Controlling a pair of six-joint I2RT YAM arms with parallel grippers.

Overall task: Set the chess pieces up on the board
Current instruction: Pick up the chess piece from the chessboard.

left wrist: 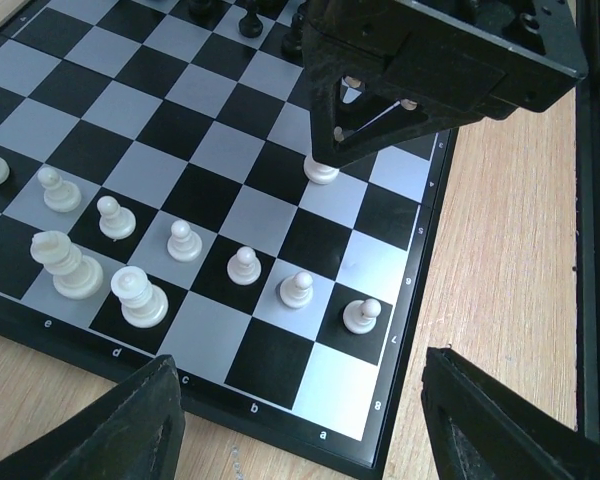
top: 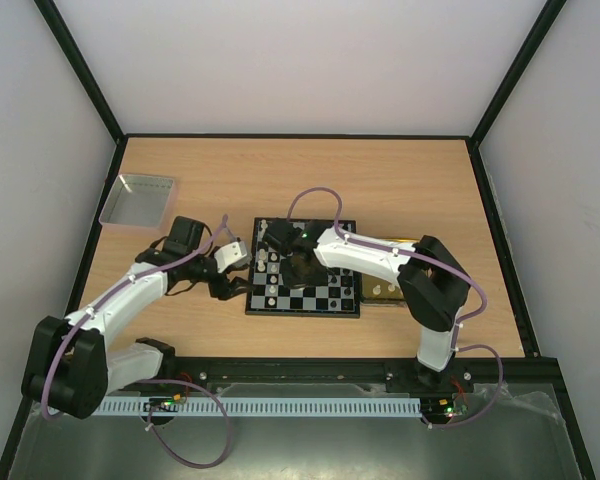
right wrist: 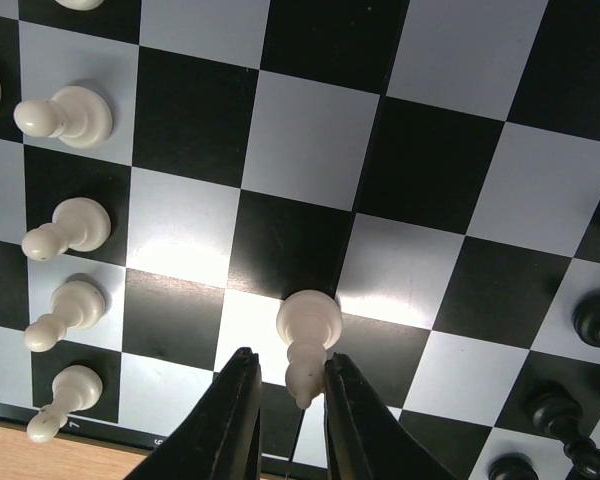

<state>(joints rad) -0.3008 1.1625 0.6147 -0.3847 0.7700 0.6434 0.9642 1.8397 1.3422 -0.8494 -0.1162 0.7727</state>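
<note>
Reaching across the board [top: 325, 300], right gripper [right wrist: 289, 356] flanking a white bishop [right wrist: 308, 322].

Light wood table [top: 400, 180] here, with a shallow clear plastic tray [top: 138, 199] sitting near its far left corner. There's also a shiny yellow tray [top: 385, 292] toward the table's right side, mostly covered up. A white perforated strip [top: 300, 407] runs along its near edge.

pieces [left wrist: 244, 266] stand on the board [top: 330, 300]; one tray [top: 140, 198] lies far left, behind.
</note>
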